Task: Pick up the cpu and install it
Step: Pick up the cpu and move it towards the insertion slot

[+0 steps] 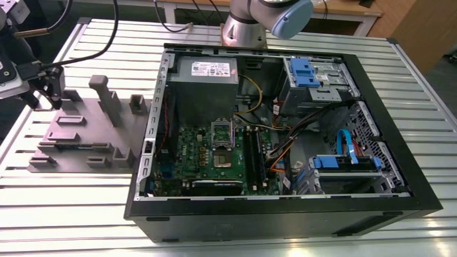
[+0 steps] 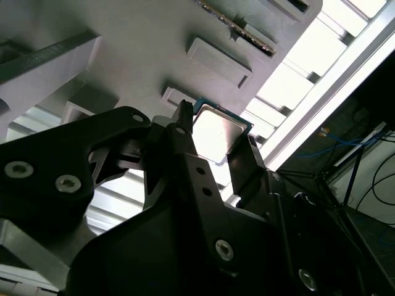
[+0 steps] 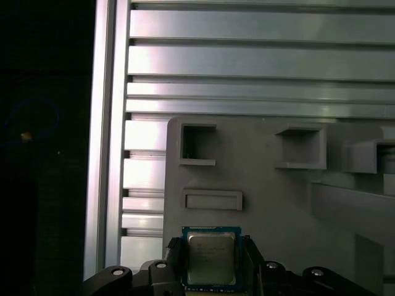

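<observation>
Exterior view: off the arm, high up, looking steeply down over the slatted table [image 1: 71, 203]. Wide and distant. The grey tray [image 1: 100, 134] lies toward the exterior view's left, with the open computer case [image 1: 286, 206] just beside the tray on the exterior view's right and the gripper [image 1: 43, 103] at the tray's far corner.

First wrist view: close over the tray [image 3: 278, 203], facing steeply down past the fingers [image 3: 174, 259].

Second wrist view: nearer still, behind the gripper body, tilted, sighting along the fingers [image 2: 185, 142] to the tray [image 2: 154, 49].

Both wrist views share the cpu [image 3: 210, 259] [image 2: 216, 132] pinched between the fingers, the tray recesses near it, and table slats beyond the tray's edge. All three views share the tray.
</observation>
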Controlling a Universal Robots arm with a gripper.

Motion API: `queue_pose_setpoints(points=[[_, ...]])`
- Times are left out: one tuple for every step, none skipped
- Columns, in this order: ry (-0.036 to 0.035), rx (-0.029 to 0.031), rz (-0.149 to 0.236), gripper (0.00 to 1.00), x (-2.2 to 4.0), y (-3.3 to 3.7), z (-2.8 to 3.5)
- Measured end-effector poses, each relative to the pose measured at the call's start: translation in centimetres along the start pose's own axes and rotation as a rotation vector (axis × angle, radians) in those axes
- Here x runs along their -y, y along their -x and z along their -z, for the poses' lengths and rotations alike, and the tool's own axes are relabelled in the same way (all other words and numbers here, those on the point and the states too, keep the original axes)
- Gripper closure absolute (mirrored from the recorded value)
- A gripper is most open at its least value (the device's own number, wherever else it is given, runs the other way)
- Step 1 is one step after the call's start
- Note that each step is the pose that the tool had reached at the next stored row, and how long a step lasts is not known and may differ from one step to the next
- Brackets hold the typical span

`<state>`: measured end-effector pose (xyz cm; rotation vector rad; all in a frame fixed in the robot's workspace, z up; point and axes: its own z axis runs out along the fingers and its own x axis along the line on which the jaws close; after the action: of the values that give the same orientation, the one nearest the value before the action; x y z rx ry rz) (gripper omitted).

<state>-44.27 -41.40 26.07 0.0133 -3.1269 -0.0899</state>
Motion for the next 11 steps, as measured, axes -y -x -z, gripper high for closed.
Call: queue_pose_setpoints(points=[[0.0001, 0.0001, 0.000, 0.53, 0.00, 0.00, 0.04], [0.0002, 0.0003, 0.000, 0.53, 0.00, 0.00, 0.07], [0.0002, 0.0003, 0.000, 0.53, -0.01, 0.00, 0.11], [0.0002, 0.0003, 0.000, 0.53, -0.01, 0.00, 0.14], [0.0002, 0.0003, 0.000, 0.53, -0.01, 0.00, 0.15], [0.0000, 0.0003, 0.000, 0.53, -0.01, 0.00, 0.18], [-0.0006, 0.0001, 0.000, 0.53, -0.01, 0.00, 0.20], [-0.0007, 0.0002, 0.000, 0.53, -0.01, -0.01, 0.21], [-0.0008, 0.0002, 0.000, 0.53, -0.01, -0.01, 0.22], [-0.0009, 0.0002, 0.000, 0.53, -0.01, -0.01, 0.25], [-0.0009, 0.0001, 0.000, 0.53, -0.01, -0.01, 0.27]])
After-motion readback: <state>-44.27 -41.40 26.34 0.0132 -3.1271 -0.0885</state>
